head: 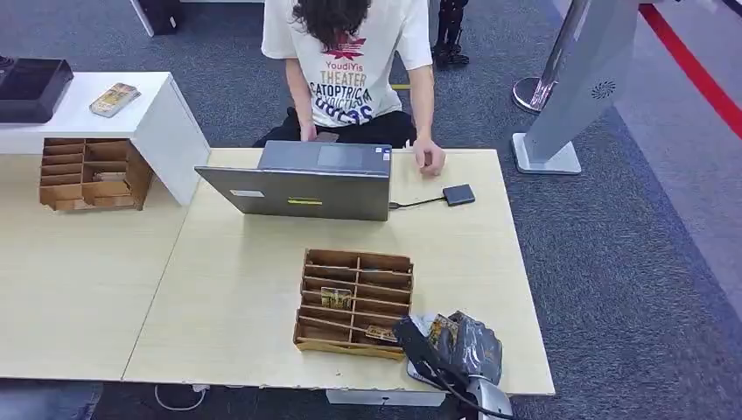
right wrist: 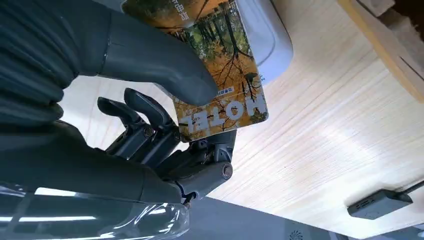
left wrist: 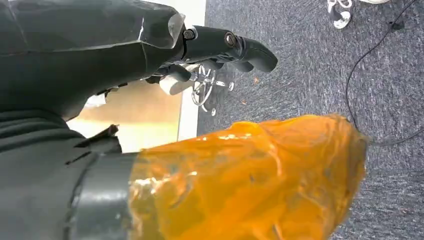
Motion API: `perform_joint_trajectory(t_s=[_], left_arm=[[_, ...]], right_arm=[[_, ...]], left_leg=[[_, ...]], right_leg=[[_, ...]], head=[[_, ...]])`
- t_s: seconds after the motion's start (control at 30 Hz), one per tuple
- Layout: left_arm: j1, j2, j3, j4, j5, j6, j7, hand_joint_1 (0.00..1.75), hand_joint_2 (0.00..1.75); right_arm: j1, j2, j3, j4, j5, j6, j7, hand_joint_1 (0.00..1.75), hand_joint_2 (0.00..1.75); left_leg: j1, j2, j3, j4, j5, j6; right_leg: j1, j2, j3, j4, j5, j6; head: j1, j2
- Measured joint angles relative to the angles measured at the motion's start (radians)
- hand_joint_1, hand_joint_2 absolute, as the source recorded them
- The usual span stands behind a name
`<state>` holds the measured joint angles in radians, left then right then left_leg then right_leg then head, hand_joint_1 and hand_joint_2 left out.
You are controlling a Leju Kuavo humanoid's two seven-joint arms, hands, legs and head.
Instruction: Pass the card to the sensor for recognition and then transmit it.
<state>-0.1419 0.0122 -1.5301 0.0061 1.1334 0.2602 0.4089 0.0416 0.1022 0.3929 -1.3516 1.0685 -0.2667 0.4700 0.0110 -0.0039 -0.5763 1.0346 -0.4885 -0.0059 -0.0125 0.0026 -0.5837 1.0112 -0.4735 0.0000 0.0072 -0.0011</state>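
Right robot hand (right wrist: pixel 165 125) is closest to the camera, thumb pressing a card (right wrist: pixel 220 70) against the fingers (right wrist: pixel 145 112), so it's clamped on the card at the near right corner of the desk (head: pixel 262 262). The card looks thin, stiff, light and glossy, so probably slippery; I'd keep hold of the flat faces near one end and leave the rest free for the sensor (head: pixel 458 194), the pale device at the desk corner. That pale device (right wrist: pixel 265 35) sits under the card, with a wooden organizer (head: pixel 353 302) just beside. Left robot hand (left wrist: pixel 215 50) hangs over carpet, fingers open and holding nothing; can't tell more. A person sits across the desk.
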Motion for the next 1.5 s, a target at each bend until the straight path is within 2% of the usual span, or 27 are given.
perform_joint_trajectory(t_s=[1.43, 1.5], left_arm=[[-0.002, 0.007, 0.0, 0.0, -0.012, 0.0, 0.001, 0.0, 0.0], [-0.002, 0.007, 0.0, 0.0, -0.011, 0.0, 0.0, 0.0, 0.0]], right_arm=[[0.0, 0.0, -0.011, 0.0, 0.024, 0.006, 0.004, 1.75, 1.75], [0.001, 0.0, -0.012, -0.002, 0.025, -0.01, -0.005, 1.75, 1.75]], left_leg=[[0.0, 0.0, 0.0, 0.0, 0.0, 0.0], [0.0, 0.0, 0.0, 0.0, 0.0, 0.0]], right_leg=[[0.0, 0.0, 0.0, 0.0, 0.0, 0.0], [0.0, 0.0, 0.0, 0.0, 0.0, 0.0]], head=[[0.0, 0.0], [0.0, 0.0]])
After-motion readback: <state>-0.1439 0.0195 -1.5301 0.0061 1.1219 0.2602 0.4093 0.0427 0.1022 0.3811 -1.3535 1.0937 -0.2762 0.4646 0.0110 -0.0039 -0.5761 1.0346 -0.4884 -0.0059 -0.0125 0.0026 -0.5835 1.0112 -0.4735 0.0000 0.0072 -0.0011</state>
